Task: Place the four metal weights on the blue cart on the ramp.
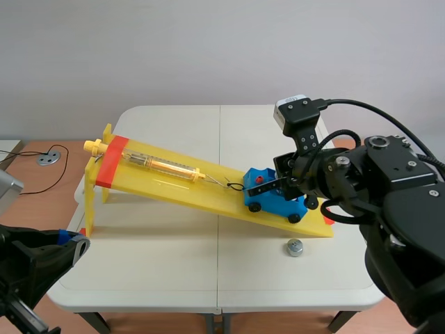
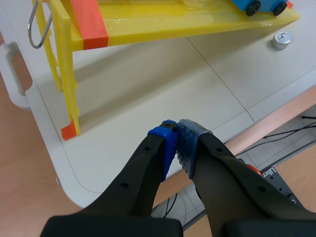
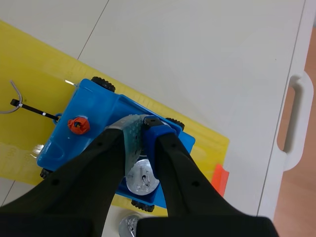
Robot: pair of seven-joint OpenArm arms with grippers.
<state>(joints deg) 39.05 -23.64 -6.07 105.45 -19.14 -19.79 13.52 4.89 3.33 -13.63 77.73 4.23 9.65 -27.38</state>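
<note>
The blue cart (image 1: 274,198) sits near the low end of the yellow ramp (image 1: 174,182). My right gripper (image 3: 143,123) hovers just over the cart's tray (image 3: 98,106), fingers shut with the pads together and nothing between them. One metal weight (image 3: 143,180) lies in the cart under the fingers. Another metal weight (image 1: 295,247) rests on the table just below the ramp's foot, also seen in the left wrist view (image 2: 281,40). My left gripper (image 2: 175,129) hangs shut and empty near the table's front left corner, far from the cart (image 2: 256,6).
A clear spring scale (image 1: 163,165) lies along the ramp, tied by a thin wire to the cart's front. An orange-red band (image 1: 111,161) marks the ramp's raised end, held up by yellow legs (image 2: 66,84). A wooden desk with cables (image 1: 47,158) stands at left.
</note>
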